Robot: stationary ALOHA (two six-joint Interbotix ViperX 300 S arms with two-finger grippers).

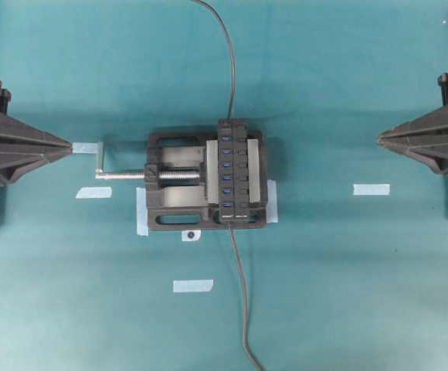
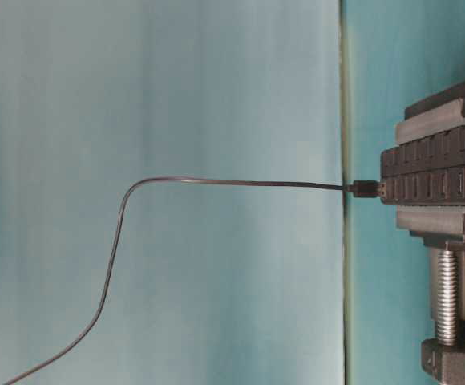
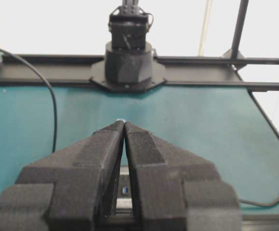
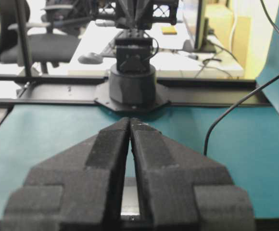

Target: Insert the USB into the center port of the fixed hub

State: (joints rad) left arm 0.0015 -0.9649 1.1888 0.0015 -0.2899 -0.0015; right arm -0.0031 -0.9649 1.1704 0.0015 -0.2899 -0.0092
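Observation:
The fixed hub (image 1: 234, 171) is a long black strip clamped upright in a vise, and also shows in the table-level view (image 2: 433, 172). All its blue ports are empty, including the center port (image 1: 227, 178). A grey cable (image 1: 242, 301) runs from the table's front edge to the vise's near side by the hub's end. I cannot make out the USB plug there. My left gripper (image 1: 69, 145) (image 3: 124, 122) hovers left of the vise, shut and holding nothing. My right gripper (image 1: 380, 139) (image 4: 130, 120) hovers far to the right, also shut and holding nothing.
The black vise (image 1: 170, 216) has a silver screw and crank (image 1: 100, 164) sticking out toward my left gripper. A thin dark cable (image 1: 228, 54) (image 2: 216, 182) is plugged into the hub's far end. Several pale tape strips (image 1: 371, 189) lie on the teal mat.

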